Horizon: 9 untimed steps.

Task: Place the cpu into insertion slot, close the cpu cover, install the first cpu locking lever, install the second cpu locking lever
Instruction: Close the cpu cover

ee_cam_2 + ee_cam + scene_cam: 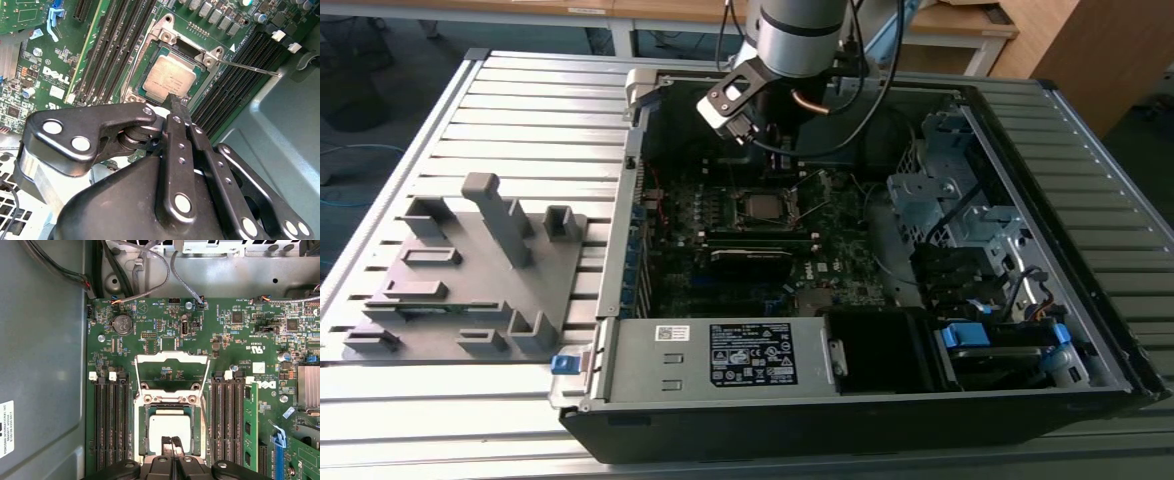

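The two thin fingers (165,446) are pressed together with nothing pinched between them, so the gripper (171,442) is basically closed and empty. The tips hang right over the near edge of the cpu (170,427). Hard to say whether they actually touch its metal top or just float above it; neither wrist view settles that.

The cpu is already sitting flat in the insertion slot (144,425), with the black socket frame showing evenly around it. The second wrist view shows the same thing, chip (167,75) seated square in the recess.

The cpu cover (172,356) is flipped open and lies back on the board just beyond the socket, with green PCB visible through its cut-out centre. One thin wire lever (250,67) sticks out sideways from the socket corner, across the memory slots (235,85), so it's clearly not latched.

Further out, black memory slots run along both sides of the socket, and a coin battery (122,324) sits on the motherboard (155,315) past the cover.

In the exterior view the arm (801,35) reaches down into the open computer case (881,415), which lies on a slatted table (520,100), with a grey fixture (467,270) on the exterior view's left.
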{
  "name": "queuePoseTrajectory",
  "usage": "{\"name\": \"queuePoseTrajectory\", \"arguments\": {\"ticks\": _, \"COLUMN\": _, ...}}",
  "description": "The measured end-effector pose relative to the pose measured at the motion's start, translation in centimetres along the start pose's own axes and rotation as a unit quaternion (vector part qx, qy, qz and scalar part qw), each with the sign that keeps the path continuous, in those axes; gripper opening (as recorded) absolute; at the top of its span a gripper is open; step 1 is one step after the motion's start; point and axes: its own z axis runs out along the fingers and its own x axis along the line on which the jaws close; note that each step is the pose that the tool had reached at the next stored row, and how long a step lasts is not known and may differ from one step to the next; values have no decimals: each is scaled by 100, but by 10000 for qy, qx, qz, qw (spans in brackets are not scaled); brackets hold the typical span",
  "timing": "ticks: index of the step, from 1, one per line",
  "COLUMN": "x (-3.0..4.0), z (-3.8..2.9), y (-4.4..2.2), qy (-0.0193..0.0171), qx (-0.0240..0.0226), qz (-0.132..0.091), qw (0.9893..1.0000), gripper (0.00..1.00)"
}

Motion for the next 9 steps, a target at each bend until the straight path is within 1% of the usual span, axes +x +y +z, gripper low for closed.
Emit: {"name": "queuePoseTrajectory", "arguments": {"ticks": 9, "x": 1, "z": -25, "y": 0, "qy": 0, "qx": 0, "qz": 0, "qw": 10000, "gripper": 10}}
